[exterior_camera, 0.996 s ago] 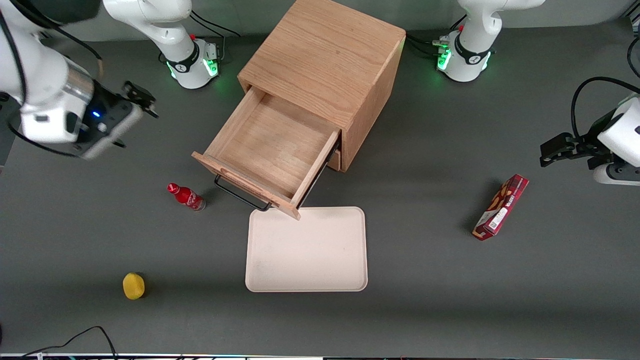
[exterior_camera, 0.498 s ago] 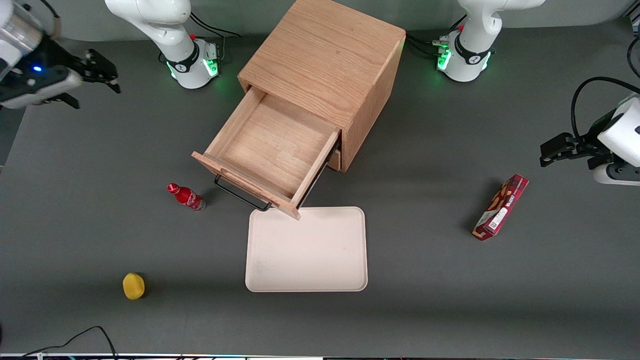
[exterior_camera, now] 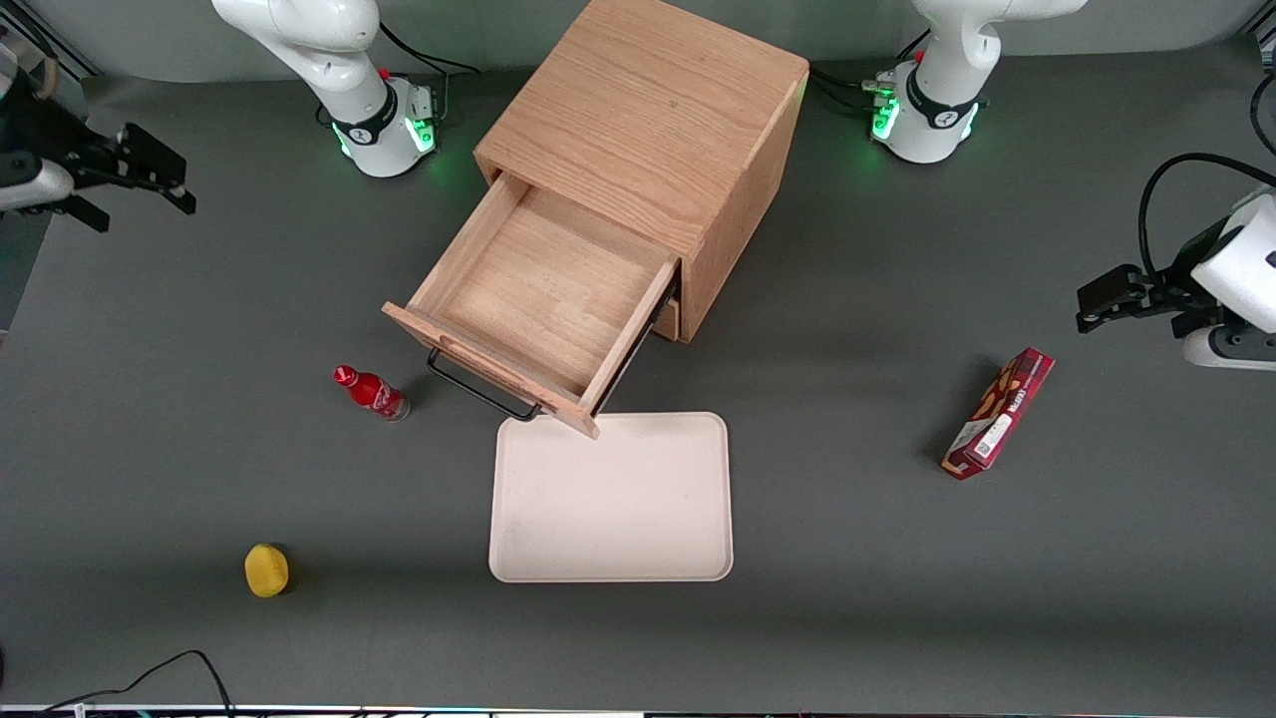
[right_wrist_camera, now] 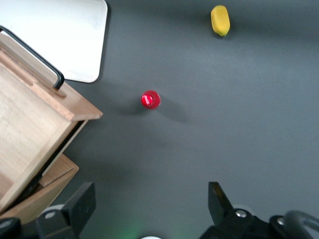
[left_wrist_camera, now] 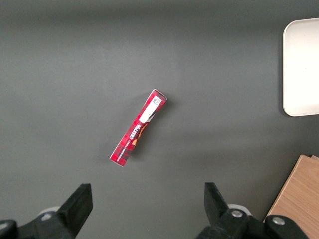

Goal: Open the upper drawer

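Observation:
The upper drawer (exterior_camera: pixel 538 289) of the oak cabinet (exterior_camera: pixel 648 110) stands pulled far out, its shallow wooden box bare inside. Its black bar handle (exterior_camera: pixel 483 392) faces the front camera and nothing holds it. In the right wrist view the drawer (right_wrist_camera: pixel 30 124) and handle (right_wrist_camera: pixel 35 57) show again, with the lower drawer front (right_wrist_camera: pixel 55 179) just beneath. My gripper (exterior_camera: pixel 145 189) hangs above the table toward the working arm's end, well apart from the drawer. It (right_wrist_camera: pixel 151 199) is open with nothing between its fingers.
A cream tray (exterior_camera: pixel 610 499) lies in front of the open drawer, touching its corner in the front view. A small red bottle (exterior_camera: pixel 371 392) stands beside the handle. A yellow lemon-like object (exterior_camera: pixel 266 569) lies nearer the front camera. A red snack box (exterior_camera: pixel 999 413) lies toward the parked arm's end.
My gripper has drawn away from the drawer toward the working arm's end of the table and farther from the front camera. The drawer has stayed open and still.

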Robot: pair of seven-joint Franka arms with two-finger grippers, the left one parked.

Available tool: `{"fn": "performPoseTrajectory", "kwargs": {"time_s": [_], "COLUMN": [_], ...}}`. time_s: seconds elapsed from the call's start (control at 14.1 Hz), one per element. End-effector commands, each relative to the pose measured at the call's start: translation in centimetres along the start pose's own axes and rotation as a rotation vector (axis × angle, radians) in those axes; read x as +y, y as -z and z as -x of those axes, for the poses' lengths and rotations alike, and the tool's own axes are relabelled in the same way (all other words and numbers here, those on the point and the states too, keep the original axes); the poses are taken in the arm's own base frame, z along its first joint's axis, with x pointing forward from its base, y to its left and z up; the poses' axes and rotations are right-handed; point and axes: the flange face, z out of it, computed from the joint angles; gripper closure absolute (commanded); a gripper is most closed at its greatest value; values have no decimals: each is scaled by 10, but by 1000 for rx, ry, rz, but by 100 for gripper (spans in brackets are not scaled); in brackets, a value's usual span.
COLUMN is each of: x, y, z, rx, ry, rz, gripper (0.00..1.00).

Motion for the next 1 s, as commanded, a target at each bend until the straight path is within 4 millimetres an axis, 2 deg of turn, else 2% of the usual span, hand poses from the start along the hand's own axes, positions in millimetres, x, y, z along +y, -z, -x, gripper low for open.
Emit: {"fn": "performPoseTrajectory", "kwargs": {"time_s": [0.0,0.14,0.28,0.36,0.57,0.92], "x": [-7,1,12,2,13,15], "y": [-2,2,10,10,6,6], "z": [-2,-14,-32,-33,-36,-34], "rx": [2,-99,-116,-122,-135,-139], "ry": [-20,-6,0,23,0,-8], "rz": [-19,-67,-87,-86,-62,-63], "gripper": [0,0,0,0,0,0]}}
